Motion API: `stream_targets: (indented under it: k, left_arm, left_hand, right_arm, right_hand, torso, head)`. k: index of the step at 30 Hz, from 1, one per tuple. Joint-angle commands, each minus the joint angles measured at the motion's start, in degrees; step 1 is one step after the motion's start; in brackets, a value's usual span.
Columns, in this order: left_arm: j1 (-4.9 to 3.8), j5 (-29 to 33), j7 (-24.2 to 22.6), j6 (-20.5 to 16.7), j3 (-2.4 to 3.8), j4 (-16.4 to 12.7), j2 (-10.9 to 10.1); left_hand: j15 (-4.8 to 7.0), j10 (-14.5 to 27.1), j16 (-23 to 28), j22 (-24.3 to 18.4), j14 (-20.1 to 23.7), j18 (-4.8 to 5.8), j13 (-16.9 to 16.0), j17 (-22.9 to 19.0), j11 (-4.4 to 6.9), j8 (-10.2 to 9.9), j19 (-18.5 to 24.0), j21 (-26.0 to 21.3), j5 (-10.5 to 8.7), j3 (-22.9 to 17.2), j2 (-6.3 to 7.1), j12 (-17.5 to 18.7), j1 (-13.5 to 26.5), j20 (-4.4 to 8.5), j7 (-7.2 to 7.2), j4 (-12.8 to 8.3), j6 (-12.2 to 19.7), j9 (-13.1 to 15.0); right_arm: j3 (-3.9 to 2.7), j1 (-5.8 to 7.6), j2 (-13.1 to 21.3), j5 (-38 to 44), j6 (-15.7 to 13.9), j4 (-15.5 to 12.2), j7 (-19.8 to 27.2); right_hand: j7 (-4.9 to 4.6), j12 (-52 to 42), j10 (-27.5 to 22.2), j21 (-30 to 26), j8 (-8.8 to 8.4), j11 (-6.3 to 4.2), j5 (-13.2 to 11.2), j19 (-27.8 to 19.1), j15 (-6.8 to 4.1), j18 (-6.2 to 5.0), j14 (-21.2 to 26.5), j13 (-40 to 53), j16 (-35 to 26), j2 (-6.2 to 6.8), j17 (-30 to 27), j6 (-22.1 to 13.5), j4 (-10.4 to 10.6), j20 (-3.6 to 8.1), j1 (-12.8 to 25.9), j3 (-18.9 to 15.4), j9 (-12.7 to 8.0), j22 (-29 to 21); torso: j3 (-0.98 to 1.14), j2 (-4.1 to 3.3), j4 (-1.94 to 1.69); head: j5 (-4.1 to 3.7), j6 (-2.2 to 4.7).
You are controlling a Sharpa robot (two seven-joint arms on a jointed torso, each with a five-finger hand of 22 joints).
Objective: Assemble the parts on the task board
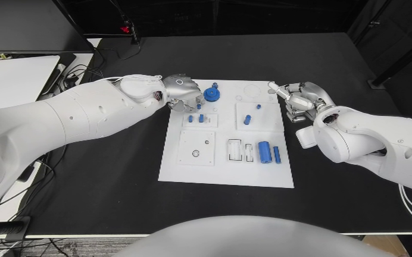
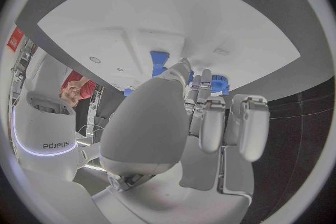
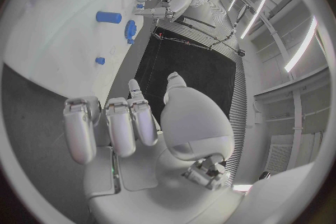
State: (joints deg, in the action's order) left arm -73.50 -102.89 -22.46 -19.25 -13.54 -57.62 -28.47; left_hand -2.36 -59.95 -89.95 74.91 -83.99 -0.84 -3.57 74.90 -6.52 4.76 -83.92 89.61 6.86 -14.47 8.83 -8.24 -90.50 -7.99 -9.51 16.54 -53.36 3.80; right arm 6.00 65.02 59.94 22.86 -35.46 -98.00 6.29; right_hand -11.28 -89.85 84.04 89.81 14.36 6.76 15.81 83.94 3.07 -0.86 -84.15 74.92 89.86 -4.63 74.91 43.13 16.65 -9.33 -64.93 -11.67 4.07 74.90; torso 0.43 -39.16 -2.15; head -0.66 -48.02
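Over the flat white task board's far left edge, the empty, loosely spread left hand should draw back left off the board, away from the round blue knob part, while the right hand waits open.

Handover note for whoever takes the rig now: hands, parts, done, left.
Left hand: over the task board's far-left corner, fingers apart, holding nothing I can see.
Right hand: beside the board's far-right edge, empty, fingers apart.
Parts: round blue part near the far edge by the left hand; small blue pegs in the left block; blue peg in the right block; two blue cylinders lying at the right.
Done: some pegs look seated.
Left: the cylinders, probably the round part.
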Motion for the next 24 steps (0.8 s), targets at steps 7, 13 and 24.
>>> stream_targets:
  k: [7, 13, 24]
  left_arm:
    - [-0.13, -0.22, 3.38, -5.35, 0.03, -0.34, -0.53]
    - [-0.65, -0.23, 4.49, -7.11, 0.04, -0.88, -1.75]
    - [-3.54, 0.41, 7.91, -10.99, 0.03, -9.74, -12.11]
  left_hand:
    - [-0.45, 1.04, -0.05, 14.48, -6.01, 0.39, -0.09, 15.10, -0.20, -0.29, -4.94, -1.03, -0.02, 1.92, 1.07, -0.16, 1.80, -0.50, -0.46, 0.03, 4.70, 0.01]
    - [-0.59, 1.30, -0.05, 13.87, -6.01, -0.06, -0.11, 15.10, -0.42, 0.23, -3.81, -2.46, 0.08, 2.30, 1.09, -0.25, 2.01, -0.61, -0.80, 0.03, 5.57, 0.12]
    - [0.92, -1.19, 14.82, 5.74, 5.64, -4.59, 0.01, -15.08, 0.59, 6.70, 9.46, -21.38, -2.02, 1.28, 0.49, -1.90, 2.54, 0.45, 0.26, -0.07, 5.50, 0.77]
  right_arm:
    - [-0.02, -0.03, -0.33, -0.03, 0.75, 0.10, -0.10]
    - [-0.02, -0.16, -0.43, -0.03, 0.83, 0.15, -0.27]
    - [-0.04, -0.17, 0.54, 0.78, 0.39, -0.63, 0.73]
  right_hand:
    - [-0.28, -0.15, 5.96, 0.19, 0.19, 0.34, 0.34, 6.06, 0.36, 0.86, -5.85, 15.08, 0.14, -0.10, 15.09, -0.49, 0.01, -0.33, -0.38, -0.29, -0.07, 15.10]
    - [-0.28, -0.15, 5.96, 0.19, 0.19, 0.34, 0.34, 6.06, 0.36, 0.86, -5.85, 15.08, 0.14, -0.10, 15.09, -0.49, 0.01, -0.33, -0.38, -0.29, -0.07, 15.10]
    - [-0.26, -0.15, 5.96, 0.19, 1.02, 0.33, -0.09, 6.06, 0.39, 0.86, -5.85, 15.08, 0.14, 1.25, 15.09, -0.89, -0.27, -0.36, -3.49, -0.81, -0.09, 15.10]
  torso:
    - [-0.04, 0.02, -0.09]
    - [0.02, 0.06, -0.01]
    - [0.27, 0.03, -0.34]
  head:
    - [0.09, 0.16]
    - [0.00, 0.36]
    - [-1.66, 0.69]
